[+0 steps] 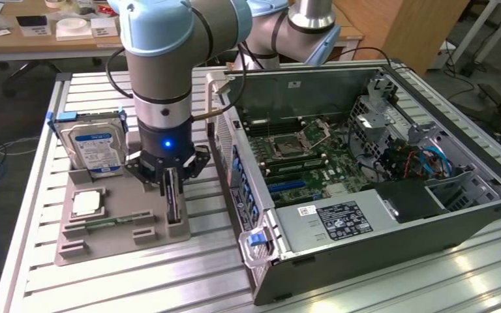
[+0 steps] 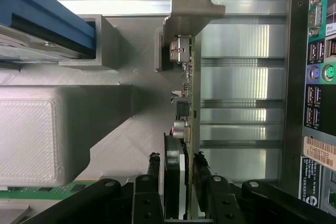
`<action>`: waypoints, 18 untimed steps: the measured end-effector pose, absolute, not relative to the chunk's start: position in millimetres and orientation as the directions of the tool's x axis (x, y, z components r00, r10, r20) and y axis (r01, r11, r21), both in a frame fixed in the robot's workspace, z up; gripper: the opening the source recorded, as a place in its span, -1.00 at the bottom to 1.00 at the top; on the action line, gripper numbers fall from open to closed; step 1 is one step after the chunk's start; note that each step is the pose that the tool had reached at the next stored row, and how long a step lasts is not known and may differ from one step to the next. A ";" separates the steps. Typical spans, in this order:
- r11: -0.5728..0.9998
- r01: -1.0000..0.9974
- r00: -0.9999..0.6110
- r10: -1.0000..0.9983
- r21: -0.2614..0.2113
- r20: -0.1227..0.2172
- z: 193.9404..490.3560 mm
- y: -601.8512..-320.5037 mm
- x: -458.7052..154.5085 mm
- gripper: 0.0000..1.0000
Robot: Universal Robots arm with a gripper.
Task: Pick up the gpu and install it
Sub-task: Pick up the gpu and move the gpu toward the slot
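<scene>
The gpu stands on its long edge in a slot of the grey holder on the table. This leaves both flat faces free for gripping. The end effector is set vertically over it, partly closed, with one finger on each face of the card; in the wrist view the grip sits at the end away from the silver bracket. Whether the card has left its slot cannot be told. A hard drive stands upright in the holder near the end effector. The open computer case lies just beside the holder, to the exterior view's right, and its rear wall rises between card and motherboard.
</scene>
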State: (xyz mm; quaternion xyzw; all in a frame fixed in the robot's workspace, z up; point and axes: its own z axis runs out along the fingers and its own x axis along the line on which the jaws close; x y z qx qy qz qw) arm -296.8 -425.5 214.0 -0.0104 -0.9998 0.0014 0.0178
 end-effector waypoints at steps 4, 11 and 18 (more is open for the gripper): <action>1.000 0.021 -0.999 0.021 -0.003 0.036 213.9 -425.5 -296.9 -0.22; 1.000 0.021 -0.999 0.021 -0.003 0.036 213.8 -425.4 -296.9 -0.22; 1.000 0.021 -0.999 0.021 -0.003 0.036 213.8 -425.5 -296.9 -0.44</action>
